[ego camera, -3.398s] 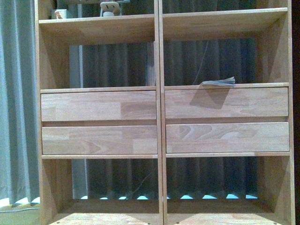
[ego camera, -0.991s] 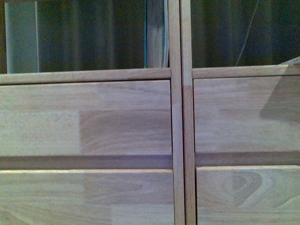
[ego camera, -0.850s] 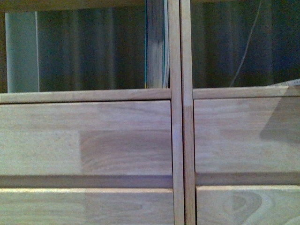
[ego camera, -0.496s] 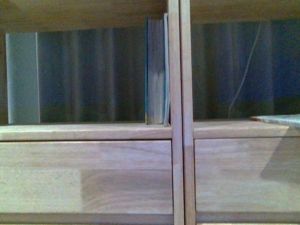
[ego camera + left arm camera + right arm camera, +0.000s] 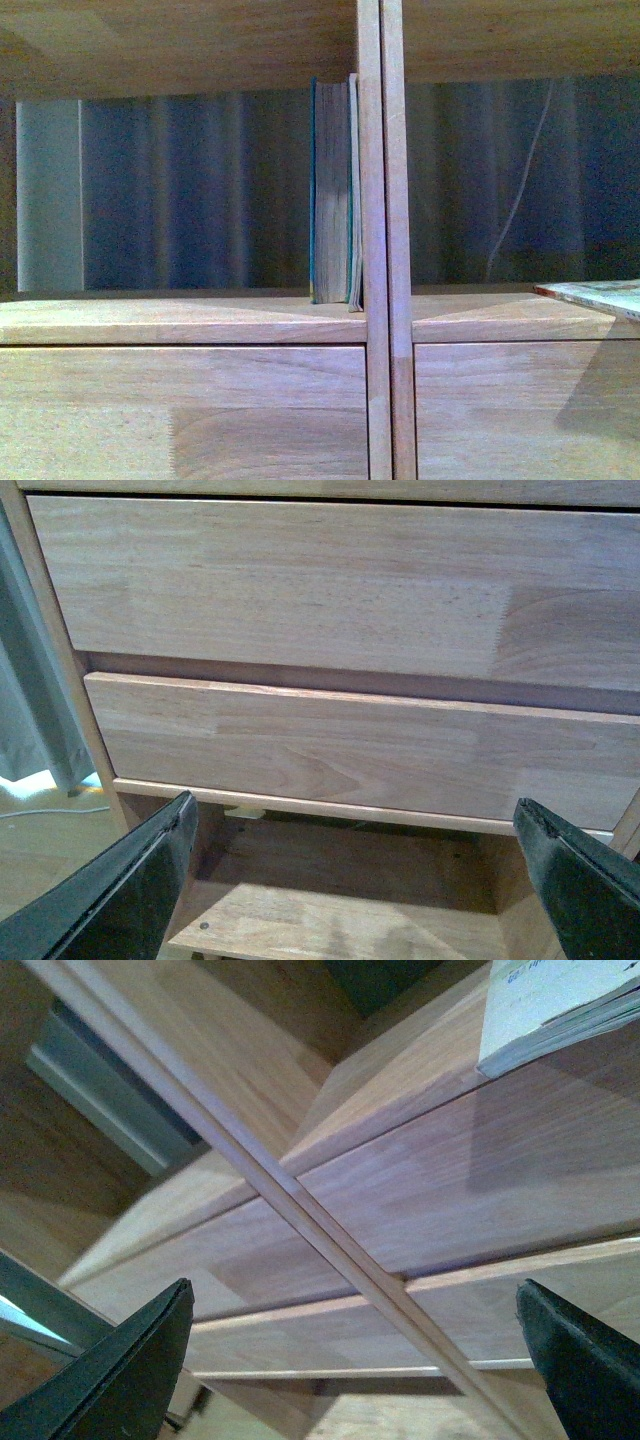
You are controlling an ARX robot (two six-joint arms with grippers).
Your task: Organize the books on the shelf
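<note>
The teal-covered book stands upright in the left middle compartment, against the shelf's central double upright. The thin white paperback lies flat on the right compartment's board and overhangs its front edge; it also shows in the right wrist view. Neither gripper shows in the front view. My left gripper is open and empty, facing the left drawer fronts. My right gripper is open and empty, above the shelf board, looking down across the upright.
Dark curtains hang behind the open-backed shelf. A cable hangs behind the right compartment. A grey curtain hangs left of the shelf. The lower left compartment's floor board lies below the drawers.
The front view has closed in on the shelf and risen. The drawer fronts have slid down and the middle compartments with both books now fill the picture.
</note>
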